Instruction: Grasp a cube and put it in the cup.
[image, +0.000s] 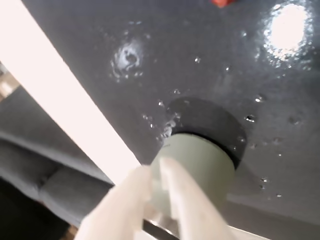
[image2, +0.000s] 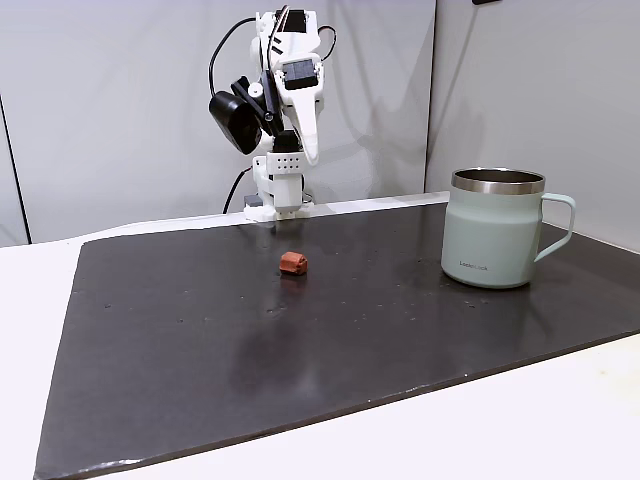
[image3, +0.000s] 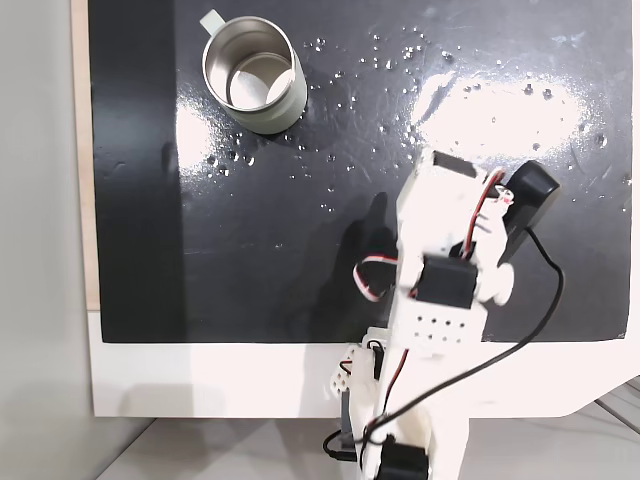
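Note:
The cube is a tiny reddish-brown block lying on the dark mat, left of centre in a fixed view; in the wrist view a sliver of the cube shows at the top edge. The cup, a pale sage-green mug with a steel rim and side handle, stands upright to the right, and from above the cup is empty. My gripper hangs folded on the arm raised over the mat. In the wrist view the gripper has its fingers together, holding nothing, with the cup beyond them.
A dark glossy mat covers most of a white table. The arm's base stands at the mat's far edge, close to a grey wall. In a fixed view from above, the folded arm covers part of the mat.

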